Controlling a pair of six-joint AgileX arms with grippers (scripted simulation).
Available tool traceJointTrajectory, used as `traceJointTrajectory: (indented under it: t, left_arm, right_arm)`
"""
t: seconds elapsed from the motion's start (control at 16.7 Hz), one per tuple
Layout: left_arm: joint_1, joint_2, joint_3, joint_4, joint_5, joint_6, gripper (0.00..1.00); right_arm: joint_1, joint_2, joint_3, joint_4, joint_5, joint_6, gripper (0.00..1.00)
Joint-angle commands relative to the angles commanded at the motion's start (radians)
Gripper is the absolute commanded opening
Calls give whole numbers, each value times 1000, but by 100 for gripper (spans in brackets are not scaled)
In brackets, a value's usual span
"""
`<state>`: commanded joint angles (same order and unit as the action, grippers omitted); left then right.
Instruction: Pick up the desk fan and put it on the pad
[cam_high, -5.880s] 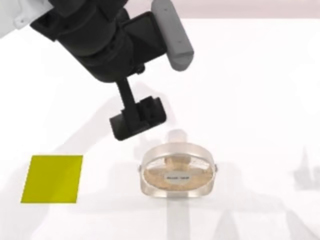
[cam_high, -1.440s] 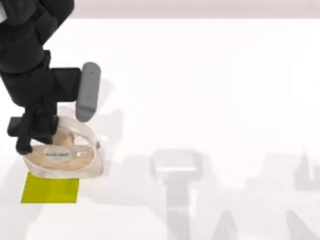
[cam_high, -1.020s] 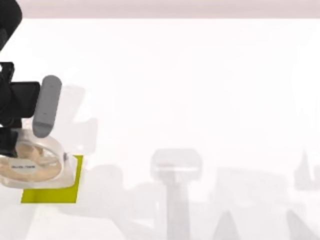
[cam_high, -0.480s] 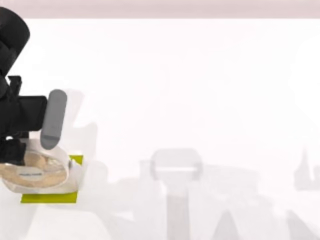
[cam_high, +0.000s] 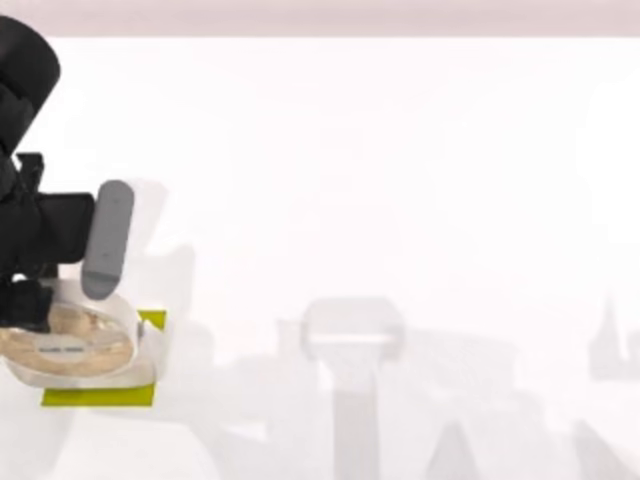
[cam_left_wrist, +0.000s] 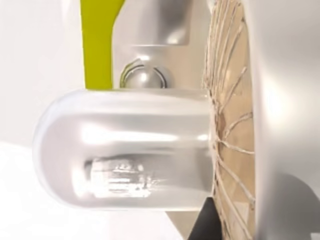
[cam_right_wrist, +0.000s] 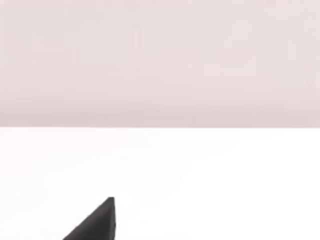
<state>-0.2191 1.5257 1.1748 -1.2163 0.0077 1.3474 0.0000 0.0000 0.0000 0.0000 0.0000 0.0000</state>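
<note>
- Fan: the desk fan (cam_high: 70, 347) sat at the far left of the table, over the pad (cam_high: 100, 394), its tan blades and small pale label facing up within a pale silver-grey ring.
- The fan covered most of the olive-yellow pad; only the pad's near edge and its right corner showed from above.
- In the left wrist view the desk fan (cam_left_wrist: 235, 125) filled the picture at close range, with its shiny rounded housing, one small knob and thin blade lines, and a strip of the pad (cam_left_wrist: 97, 45) behind it.
- The left gripper (cam_high: 25, 300) was directly over the fan's far rim, its dark fingers closed on the ring, with the black arm rising above it toward the table's left edge.
- A grey oblong plate (cam_high: 107, 240) on that gripper stood just beside the fan's far side.
- The right gripper was out of the top view; the right wrist view showed only a dark fingertip (cam_right_wrist: 95, 224) over the bare white table (cam_right_wrist: 210, 180), so I cannot tell how its fingers stood.
</note>
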Motion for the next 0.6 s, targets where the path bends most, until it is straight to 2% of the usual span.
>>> traceJointTrajectory:
  t: [0.54, 0.6]
  left_arm:
    - [0, 0, 0, 0, 0, 0, 98]
    - [0, 0, 0, 0, 0, 0, 100]
  right_arm:
    - [0, 0, 0, 0, 0, 0, 100]
    - [0, 0, 0, 0, 0, 0, 100]
